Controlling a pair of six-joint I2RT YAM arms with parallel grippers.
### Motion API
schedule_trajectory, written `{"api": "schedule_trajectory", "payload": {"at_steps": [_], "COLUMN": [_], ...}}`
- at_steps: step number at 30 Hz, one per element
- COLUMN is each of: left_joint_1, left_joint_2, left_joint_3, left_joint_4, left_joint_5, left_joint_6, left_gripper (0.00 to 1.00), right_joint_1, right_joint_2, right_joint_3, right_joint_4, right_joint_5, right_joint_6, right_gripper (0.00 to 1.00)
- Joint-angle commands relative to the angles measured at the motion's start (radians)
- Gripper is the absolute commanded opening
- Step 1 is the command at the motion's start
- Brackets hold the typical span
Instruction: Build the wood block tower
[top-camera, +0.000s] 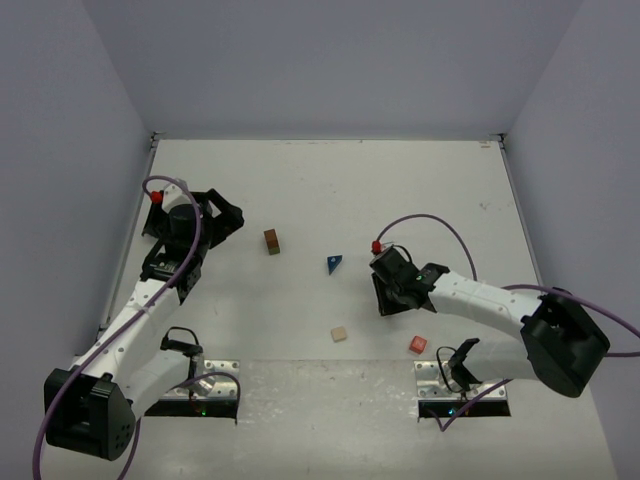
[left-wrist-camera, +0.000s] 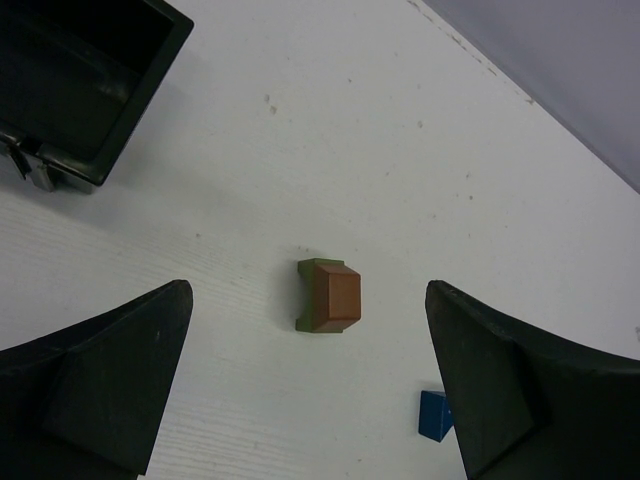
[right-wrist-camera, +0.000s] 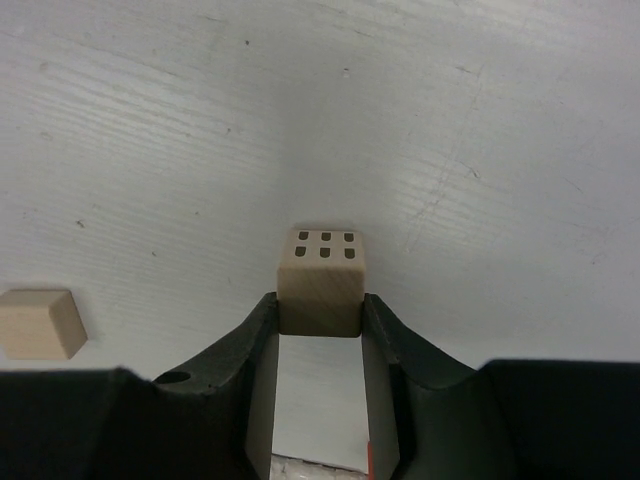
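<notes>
Right wrist view puts us on the action: the right gripper (right-wrist-camera: 320, 312) has its fingers (right-wrist-camera: 258, 335) pressed against both sides of a tan cube (right-wrist-camera: 322, 265), the one with six little holes on top, and the cube looks to be sitting on the table (right-wrist-camera: 450, 120). So this is the pick-up step: grip made, lift not yet begun. A second tan cube (right-wrist-camera: 36, 322) lies well apart to the side. On the left wrist view, the left gripper (left-wrist-camera: 308, 292) hangs wide open, holding nothing, above the green block (left-wrist-camera: 328, 297) with its brown top, blue wedge (left-wrist-camera: 434, 415) nearby. The red cube (top-camera: 418, 345) waits near the right arm's base. Next, I reckon: a straight lift, a carry across to the green block, and a level, centred set-down.
</notes>
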Motion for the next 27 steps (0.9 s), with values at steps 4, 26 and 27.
{"api": "schedule_trajectory", "payload": {"at_steps": [4,26,27], "left_joint_1": [0.009,0.009,0.009], "left_joint_2": [-0.012,0.017,0.019], "left_joint_3": [-0.004,0.004,0.005], "left_joint_4": [0.048,0.037,0.035], "left_joint_5": [0.028,-0.038,-0.040], "left_joint_6": [0.018,0.006,0.005], "left_gripper": [1.00,1.00,1.00], "right_joint_1": [0.029,0.095,0.098], "right_joint_2": [0.036,0.683,0.702], "right_joint_3": [0.170,1.035,1.062], "right_joint_4": [0.197,0.041,0.028], "right_joint_5": [-0.152,-0.001,0.011], "right_joint_6": [-0.349,-0.127,-0.115], "right_gripper": [0.14,0.14,0.14]}}
